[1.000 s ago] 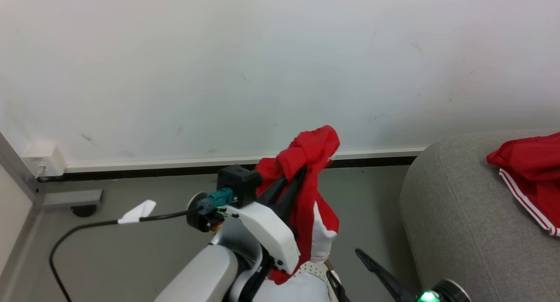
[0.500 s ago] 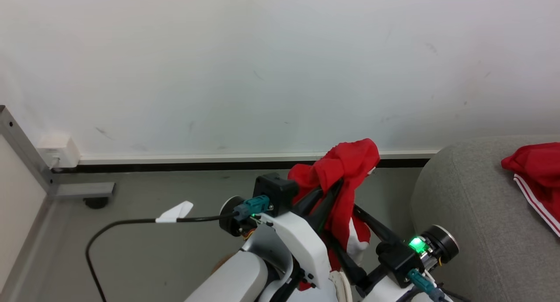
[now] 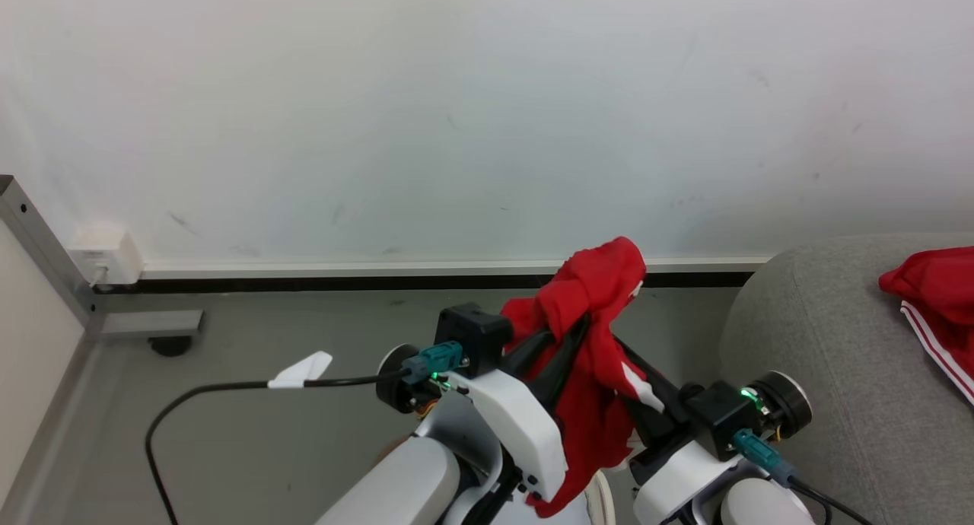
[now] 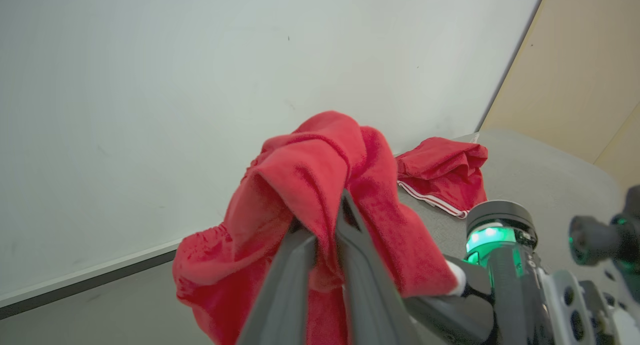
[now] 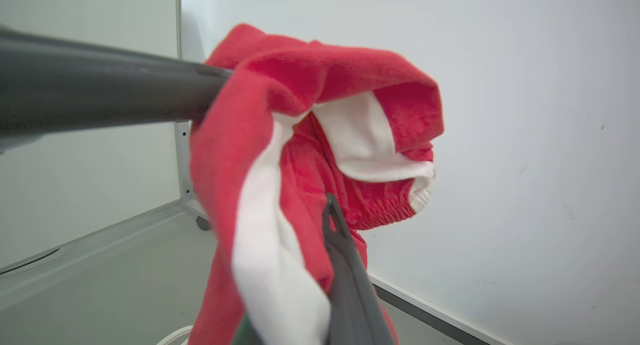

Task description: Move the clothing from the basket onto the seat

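A red piece of clothing (image 3: 601, 297) with white trim hangs in the air above the grey floor. My left gripper (image 3: 582, 326) is shut on its bunched top, as the left wrist view shows (image 4: 325, 220). From the right, my right gripper (image 3: 615, 344) reaches into the hanging cloth and is shut on a red and white fold (image 5: 280, 235). The grey seat (image 3: 806, 357) stands at the right, with another red garment (image 3: 932, 297) lying on it. A pale sliver of the basket (image 3: 605, 502) shows between my arms at the bottom edge; the rest is hidden.
A white wall with a pale baseboard (image 3: 380, 268) runs close behind. A black cable with a white tag (image 3: 300, 370) trails over the floor at the left. A metal frame foot with a caster (image 3: 152, 327) and a wall socket box (image 3: 103, 259) sit at the far left.
My right gripper rose from the lower right, went into the hanging cloth and shut on it. The left gripper kept its hold. The camera shifted a little.
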Robot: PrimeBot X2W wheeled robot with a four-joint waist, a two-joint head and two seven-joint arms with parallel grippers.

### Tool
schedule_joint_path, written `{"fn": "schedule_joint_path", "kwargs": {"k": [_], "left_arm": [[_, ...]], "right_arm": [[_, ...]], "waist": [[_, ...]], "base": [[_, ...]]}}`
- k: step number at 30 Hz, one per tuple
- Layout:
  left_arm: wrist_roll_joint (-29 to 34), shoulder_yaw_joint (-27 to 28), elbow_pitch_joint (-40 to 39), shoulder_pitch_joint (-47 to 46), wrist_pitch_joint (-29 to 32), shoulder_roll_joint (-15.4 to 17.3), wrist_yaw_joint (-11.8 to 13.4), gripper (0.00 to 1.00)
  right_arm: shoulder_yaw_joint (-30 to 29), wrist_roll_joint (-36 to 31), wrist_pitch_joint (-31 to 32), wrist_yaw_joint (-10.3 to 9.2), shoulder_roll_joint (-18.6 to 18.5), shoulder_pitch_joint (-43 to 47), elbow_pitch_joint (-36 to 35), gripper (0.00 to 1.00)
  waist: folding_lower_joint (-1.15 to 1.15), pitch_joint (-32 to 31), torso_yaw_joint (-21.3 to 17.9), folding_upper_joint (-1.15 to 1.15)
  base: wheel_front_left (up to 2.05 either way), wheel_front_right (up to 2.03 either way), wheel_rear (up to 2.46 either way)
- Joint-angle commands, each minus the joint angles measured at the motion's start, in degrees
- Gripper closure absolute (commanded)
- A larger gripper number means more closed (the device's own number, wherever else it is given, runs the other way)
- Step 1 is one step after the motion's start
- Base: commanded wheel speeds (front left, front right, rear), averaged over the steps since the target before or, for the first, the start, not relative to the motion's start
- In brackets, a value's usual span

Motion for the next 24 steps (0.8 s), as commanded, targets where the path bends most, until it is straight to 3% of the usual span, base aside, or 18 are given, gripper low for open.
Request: {"fn": "schedule_joint_path", "kwargs": {"k": [1, 2, 16, 24], "left_arm": [[0.45, 0.19, 0.25, -0.08, -0.43, 0.77, 0.30, 0.18], [0.49, 0.07, 0.36, 0.09, -0.45, 0.94, 0.27, 0.00], [2.69, -2.35, 1.53, 3.89, -3.61, 4.59, -0.88, 0.00], [2.64, -2.68, 2.56, 5.09, -5.30, 4.76, -0.42, 0.00]], "right_arm": [[-0.80, 0.25, 0.03, -0.15, -0.11, -0.02, -0.18, 1.00], [-1.30, 0.34, 0.03, -0.15, -0.11, 0.10, -0.36, 1.00], [-10.22, -1.85, 0.02, -0.14, -0.08, 1.83, -1.99, 1.00], [-13.24, -3.00, 0.03, -0.14, -0.79, 2.68, -3.27, 1.00]], "waist": [[0.00, 0.08, -0.25, 0.00], [0.00, 0.12, -0.34, 0.00], [0.00, 0.74, -2.12, 0.00], [0.00, 1.20, -3.31, 0.00]], "base": [[0.00, 0.00, 0.00], [0.00, 0.00, 0.00], [0.00, 0.00, 0.00], [0.00, 0.00, 0.00]]}}
